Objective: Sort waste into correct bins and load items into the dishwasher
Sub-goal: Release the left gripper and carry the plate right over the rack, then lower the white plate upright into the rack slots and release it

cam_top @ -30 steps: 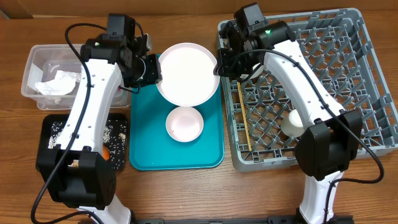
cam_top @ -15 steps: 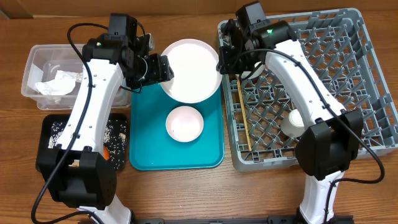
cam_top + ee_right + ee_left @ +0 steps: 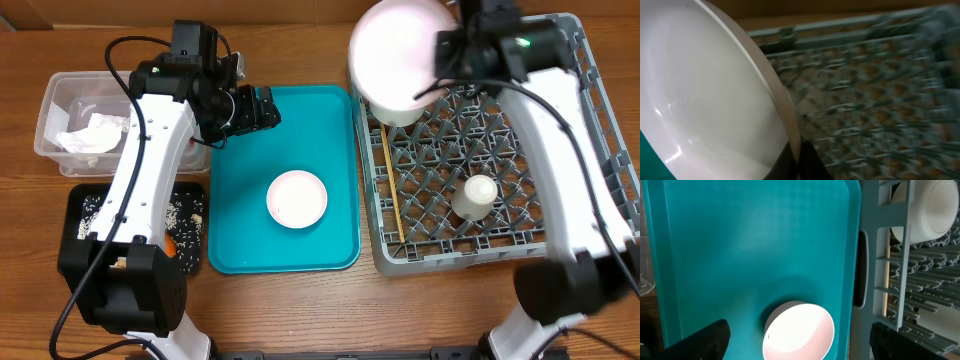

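Pinching the round white ceramic plate (image 3: 400,50) by its rim in the clamped right gripper (image 3: 440,82), arm stretched high over the large grey pegged dish rack (image 3: 560,200); not yet slotted. Racked beneath: white bowl (image 3: 400,112), small white cup (image 3: 475,195), wooden chopsticks (image 3: 392,190). Left gripper (image 3: 262,108) spread wide, empty, above the teal plastic tray (image 3: 240,240); second white bowl (image 3: 296,197) near its fingers, unloaded. Crumpled white napkin (image 3: 90,135) binned in clear tub (image 3: 50,110) beside that arm.

White arm links (image 3: 150,150), black joints (image 3: 195,45), cables (image 3: 140,40), black left gripper (image 3: 262,107).
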Controlling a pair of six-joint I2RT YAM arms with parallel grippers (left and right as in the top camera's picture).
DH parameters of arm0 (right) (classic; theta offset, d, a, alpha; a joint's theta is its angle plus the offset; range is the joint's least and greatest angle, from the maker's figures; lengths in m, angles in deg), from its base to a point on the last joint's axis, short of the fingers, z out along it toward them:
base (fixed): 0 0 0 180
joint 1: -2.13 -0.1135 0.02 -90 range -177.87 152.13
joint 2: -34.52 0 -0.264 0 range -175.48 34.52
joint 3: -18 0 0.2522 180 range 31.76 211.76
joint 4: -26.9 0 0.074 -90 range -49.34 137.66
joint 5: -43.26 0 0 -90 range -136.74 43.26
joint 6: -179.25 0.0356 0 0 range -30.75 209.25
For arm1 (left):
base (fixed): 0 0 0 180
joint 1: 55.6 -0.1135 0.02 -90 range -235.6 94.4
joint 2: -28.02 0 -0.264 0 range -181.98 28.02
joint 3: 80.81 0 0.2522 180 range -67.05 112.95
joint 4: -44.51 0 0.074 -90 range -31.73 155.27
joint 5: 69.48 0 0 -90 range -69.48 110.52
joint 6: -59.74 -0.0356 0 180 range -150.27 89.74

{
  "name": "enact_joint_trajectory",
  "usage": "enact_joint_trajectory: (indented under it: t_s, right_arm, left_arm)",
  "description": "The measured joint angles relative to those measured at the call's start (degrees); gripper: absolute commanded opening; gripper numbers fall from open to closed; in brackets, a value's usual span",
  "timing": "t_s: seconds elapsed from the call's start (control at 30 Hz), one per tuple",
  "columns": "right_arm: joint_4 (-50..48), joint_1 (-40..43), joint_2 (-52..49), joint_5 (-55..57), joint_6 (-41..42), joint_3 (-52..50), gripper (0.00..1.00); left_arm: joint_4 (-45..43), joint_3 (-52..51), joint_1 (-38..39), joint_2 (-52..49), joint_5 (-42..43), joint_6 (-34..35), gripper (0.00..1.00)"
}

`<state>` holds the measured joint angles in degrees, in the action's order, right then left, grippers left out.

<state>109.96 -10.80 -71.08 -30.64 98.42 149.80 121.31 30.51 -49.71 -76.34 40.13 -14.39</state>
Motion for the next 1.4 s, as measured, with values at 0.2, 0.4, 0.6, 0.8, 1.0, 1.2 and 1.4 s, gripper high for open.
enact_joint_trajectory:
  t_s: [0.2,0.4,0.6,0.8,1.0,1.2,1.4]
  right_arm:
    - [8.3,-0.2,4.9,22.7,-0.3,1.7,0.04]
    - [10.0,-0.2,2.8,29.9,-2.4,1.3,0.04]
    - [9.2,-0.3,2.6,33.9,-5.7,-1.9,0.04]
    - [4.2,-0.7,2.6,35.8,-8.4,-6.2,0.04]
    - [-1.2,-3.0,2.6,36.5,-10.8,-11.9,0.04]
    - [-10.4,-3.7,2.5,36.8,-12.6,-19.2,0.04]
    - [-14.4,-3.6,2.3,37.7,-13.5,-22.4,0.04]
  left_arm:
    - [0.0,0.0,0.0,0.0,0.0,0.0,0.92]
    - [0.0,0.0,0.0,0.0,0.0,0.0,0.94]
    - [0.0,0.0,0.0,0.0,0.0,-0.5,0.96]
    - [0.0,0.0,0.0,0.0,-0.3,-1.1,0.98]
    - [0.0,0.0,0.0,0.0,-0.5,-1.1,1.0]
    - [0.0,0.0,0.0,0.0,-0.6,-1.1,1.0]
    - [0.0,0.0,0.0,0.0,-0.7,-1.5,1.0]
